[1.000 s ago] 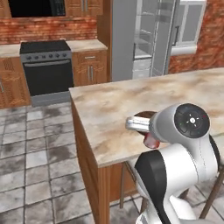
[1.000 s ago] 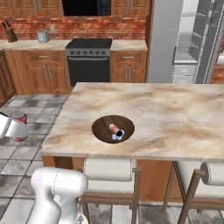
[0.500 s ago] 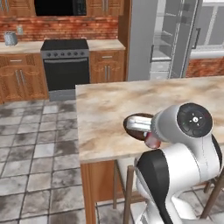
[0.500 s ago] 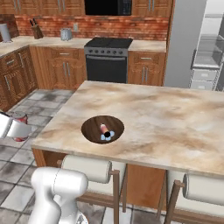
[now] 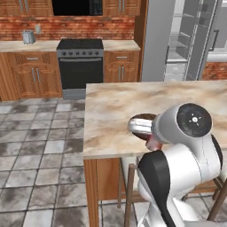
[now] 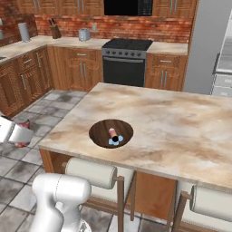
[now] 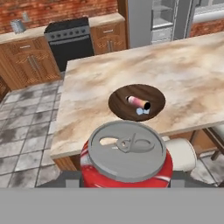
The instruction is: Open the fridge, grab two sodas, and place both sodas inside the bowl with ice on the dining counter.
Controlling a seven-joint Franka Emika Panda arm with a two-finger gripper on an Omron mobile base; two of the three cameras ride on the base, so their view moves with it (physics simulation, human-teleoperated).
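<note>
My gripper (image 6: 20, 134) hangs off the near left corner of the dining counter (image 6: 181, 122), shut on a red soda (image 7: 124, 157) whose grey lid faces the hand camera. The dark-brown bowl (image 7: 118, 103) sits on the counter near that corner. A second soda (image 7: 136, 102) lies on its side in it, beside pale-blue ice (image 7: 141, 111). From the right base view the bowl (image 6: 97, 131) lies right of the gripper, with its soda (image 6: 112, 132) and ice (image 6: 114, 141) inside. The grey fridge (image 5: 186, 40) stands open behind the counter, glass shelves showing.
Two pale-cushioned stools (image 6: 90, 172) (image 6: 213, 201) are tucked under the counter's near edge. A black oven (image 6: 124, 63) sits among wooden cabinets along the brick back wall. Grey tiled floor (image 5: 40, 155) lies left of the counter.
The base has driven, so both base views have shifted. The gripper stays shut on the soda.
</note>
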